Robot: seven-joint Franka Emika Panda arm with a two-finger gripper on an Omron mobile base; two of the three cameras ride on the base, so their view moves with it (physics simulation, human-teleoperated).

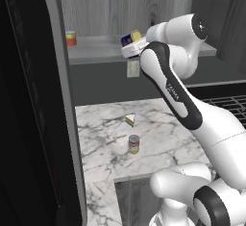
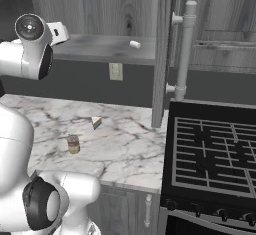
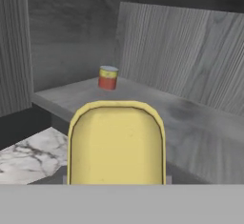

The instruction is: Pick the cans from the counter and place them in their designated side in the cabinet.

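My gripper (image 1: 130,41) is shut on the boxy dark blue can (image 1: 129,38), held tilted just above the cabinet's grey shelf board (image 1: 96,51). In the hand view the can's yellow top (image 3: 116,142) hides my fingertips, and the shelf (image 3: 190,118) stretches ahead. The round can with the yellow-green-red label (image 1: 133,144) (image 2: 73,144) stands upright on the white marble counter (image 1: 161,129) (image 2: 125,146), far below the gripper.
A short red-and-yellow can (image 1: 71,38) (image 3: 108,77) stands at the shelf's left end. A rainbow-striped wedge (image 1: 130,119) (image 2: 97,123) lies on the counter. The open cabinet door (image 2: 160,54) with its bar handle (image 2: 184,49) stands right of the shelf, above the black stove (image 2: 215,154). A tall black panel (image 1: 29,100) stands left.
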